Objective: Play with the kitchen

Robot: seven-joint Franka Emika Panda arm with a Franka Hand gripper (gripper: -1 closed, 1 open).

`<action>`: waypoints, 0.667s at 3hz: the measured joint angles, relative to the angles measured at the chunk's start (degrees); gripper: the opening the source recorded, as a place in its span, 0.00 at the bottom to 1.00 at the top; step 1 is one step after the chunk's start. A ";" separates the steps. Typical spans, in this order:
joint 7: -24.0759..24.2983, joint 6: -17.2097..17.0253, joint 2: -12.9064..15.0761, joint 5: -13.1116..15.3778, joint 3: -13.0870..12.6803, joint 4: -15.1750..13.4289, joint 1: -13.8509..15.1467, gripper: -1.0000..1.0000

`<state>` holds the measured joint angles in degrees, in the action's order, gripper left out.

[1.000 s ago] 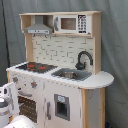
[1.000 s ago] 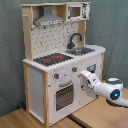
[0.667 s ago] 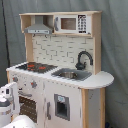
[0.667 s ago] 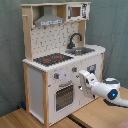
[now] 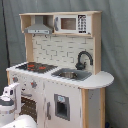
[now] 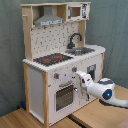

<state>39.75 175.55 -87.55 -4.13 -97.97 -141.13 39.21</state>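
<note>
The kitchen (image 5: pixel 57 75) (image 6: pixel 62 60) stands upright before a grey curtain (image 5: pixel 114 45) (image 6: pixel 112 25), and in the second exterior view it rests on light-wood tabletops. Its counter carries a black hob (image 5: pixel 34 66) (image 6: pixel 52 59) with red rings at one end and a steel sink (image 5: pixel 70 75) (image 6: pixel 84 50) at the other, where the worktop rounds off. The sink basin looks empty in the first exterior view; in the second exterior view its inside is hidden by the rim. A black faucet (image 5: pixel 83 59) (image 6: pixel 74 39) arches over the sink from the tiled back wall. Above, the top shelf holds a grey hood (image 5: pixel 38 27) (image 6: pixel 50 19) over the hob and a microwave (image 5: pixel 72 23) (image 6: pixel 77 11) over the sink. Below the hob sits the oven door (image 6: pixel 64 96) with its window, and what lies behind the glass cannot be made out.

The gripper (image 6: pixel 80 80) reaches the front panel beside the oven door in the second exterior view, at about knob height; whether its fingers are spread or closed cannot be told. The second exterior view shows the arm's white wrist with a blue light (image 6: pixel 107 93). The first exterior view shows only the white arm (image 5: pixel 10 102) at the lower left corner, in front of the oven, and both views show a small grey dispenser panel (image 5: pixel 61 106) on the cupboard door under the sink.
</note>
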 joint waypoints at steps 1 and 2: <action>4.84 1.87 -0.30 0.00 -0.30 0.84 2.31 1.00; 6.94 1.91 -0.52 0.63 -1.73 3.27 6.86 1.00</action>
<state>46.69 177.46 -88.07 -3.51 -99.70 -137.86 46.06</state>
